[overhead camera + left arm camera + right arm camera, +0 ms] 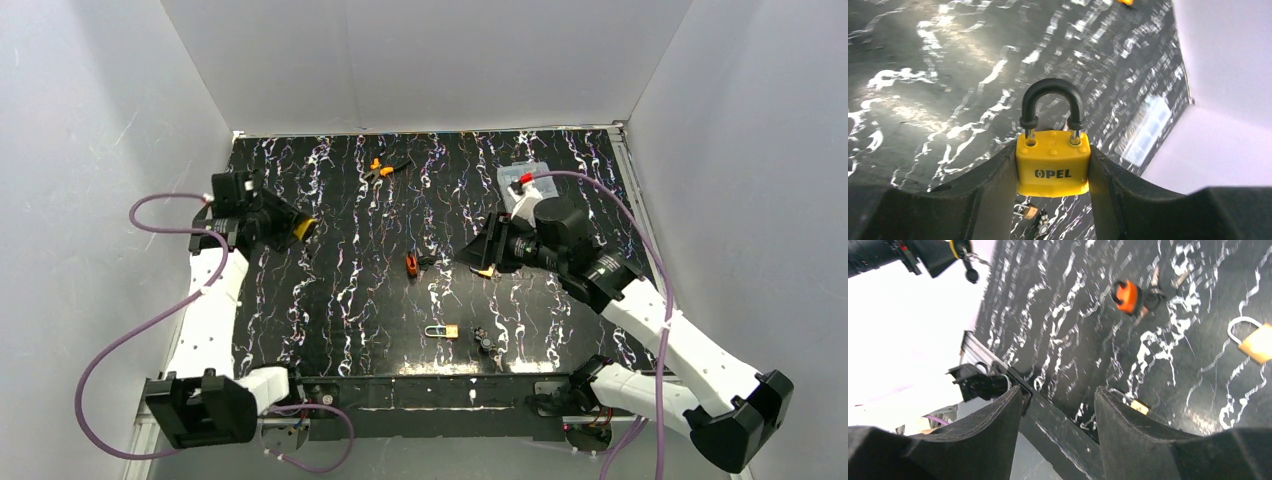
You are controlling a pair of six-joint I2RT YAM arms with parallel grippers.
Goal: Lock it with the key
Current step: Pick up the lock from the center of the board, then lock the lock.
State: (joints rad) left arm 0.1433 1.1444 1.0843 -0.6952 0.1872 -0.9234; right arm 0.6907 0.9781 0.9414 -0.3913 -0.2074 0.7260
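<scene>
Left wrist view, nearest first: the left end effector [1053,151] is closed to the width of the yellow padlock [1053,169] and clamps its body by the two narrow sides. The black shackle [1052,95] points away over the counter [923,75] with both legs at the body; we cannot tell whether it is latched. We judge the padlock rigid, dense for its size and smooth-skinned, so it may twist under key torque. The body sides are the sound hold, leaving the underside free. Right wrist view: the right end effector [1057,392] stands wide apart and empty. Far off, what seems a small dark-headed key [970,274] dangles below the yellow padlock. It looks light and free to swing, best pinched flat across its head.
</scene>
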